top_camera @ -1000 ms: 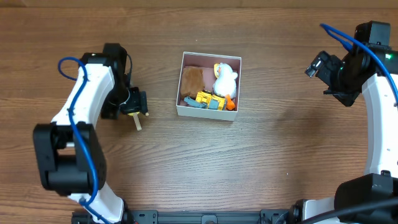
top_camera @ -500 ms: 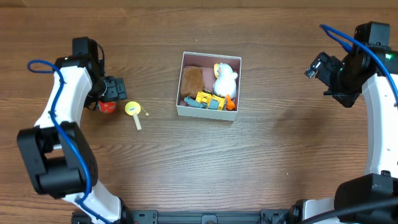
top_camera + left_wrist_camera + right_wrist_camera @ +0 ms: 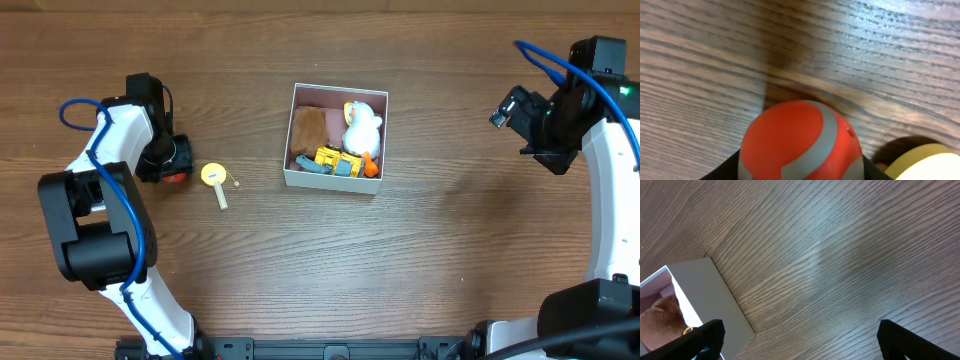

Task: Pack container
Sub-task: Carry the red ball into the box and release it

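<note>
Left end effector (image 3: 168, 162) has moved down over the red ball (image 3: 800, 140).

White container (image 3: 715, 300) corner, wooden table (image 3: 840, 255)

White arm links (image 3: 612, 200), black joints (image 3: 92, 240), looping blue cables (image 3: 548, 58), black end effectors (image 3: 168, 165)
</note>
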Robot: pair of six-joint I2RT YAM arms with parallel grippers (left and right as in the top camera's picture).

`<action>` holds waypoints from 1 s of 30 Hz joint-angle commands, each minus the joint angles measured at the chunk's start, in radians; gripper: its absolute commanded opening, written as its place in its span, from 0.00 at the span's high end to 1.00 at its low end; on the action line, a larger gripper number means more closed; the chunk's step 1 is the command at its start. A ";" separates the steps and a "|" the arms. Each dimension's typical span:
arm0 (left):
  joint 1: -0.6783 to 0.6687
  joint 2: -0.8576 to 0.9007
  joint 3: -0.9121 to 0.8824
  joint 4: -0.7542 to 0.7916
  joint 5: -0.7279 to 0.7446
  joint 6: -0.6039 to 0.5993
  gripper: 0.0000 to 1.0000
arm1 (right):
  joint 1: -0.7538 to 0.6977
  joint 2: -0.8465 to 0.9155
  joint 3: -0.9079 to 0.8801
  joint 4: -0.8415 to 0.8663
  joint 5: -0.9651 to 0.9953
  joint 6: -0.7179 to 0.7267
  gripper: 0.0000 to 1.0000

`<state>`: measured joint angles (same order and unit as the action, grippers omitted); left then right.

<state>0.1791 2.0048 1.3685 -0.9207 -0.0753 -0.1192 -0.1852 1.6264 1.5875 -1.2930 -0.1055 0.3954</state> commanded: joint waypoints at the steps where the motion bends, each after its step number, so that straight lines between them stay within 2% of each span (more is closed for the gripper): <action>1: 0.005 -0.048 0.051 -0.058 0.005 0.011 0.60 | 0.000 0.003 0.015 0.006 -0.005 -0.003 0.00; 6: -0.016 -0.125 0.218 -0.225 0.055 0.019 0.59 | 0.000 0.003 0.015 0.005 -0.005 -0.003 0.00; 9: -0.066 -0.172 0.318 -0.301 0.190 0.019 0.58 | 0.000 0.003 0.015 0.004 -0.005 -0.002 0.00; 11: -0.154 -0.208 0.363 -0.307 0.280 0.019 0.54 | 0.000 0.003 0.015 0.004 -0.005 -0.002 0.00; 14: -0.348 -0.227 0.375 -0.200 0.327 0.020 0.52 | 0.000 0.003 0.015 0.005 -0.005 -0.002 0.00; 16: -0.445 -0.219 0.374 -0.116 0.327 0.066 0.55 | 0.000 0.003 0.015 0.008 -0.005 -0.002 0.00; 17: -0.517 -0.206 0.374 -0.046 0.318 0.105 0.53 | 0.000 0.003 0.015 0.011 -0.005 -0.002 0.00; 22: -0.747 -0.092 0.374 0.197 0.176 0.142 0.45 | 0.000 0.003 0.015 0.012 -0.006 -0.002 0.00; 25: -0.794 -0.005 0.375 0.251 0.108 0.141 0.45 | 0.000 0.003 0.015 0.005 -0.018 -0.003 0.00; 30: -0.757 0.094 0.375 0.283 0.124 0.060 0.50 | 0.000 0.003 0.015 0.005 -0.031 -0.003 0.00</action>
<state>-0.6205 2.0613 1.7298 -0.6563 0.0723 -0.0128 -0.1852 1.6264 1.5875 -1.2915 -0.1265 0.3950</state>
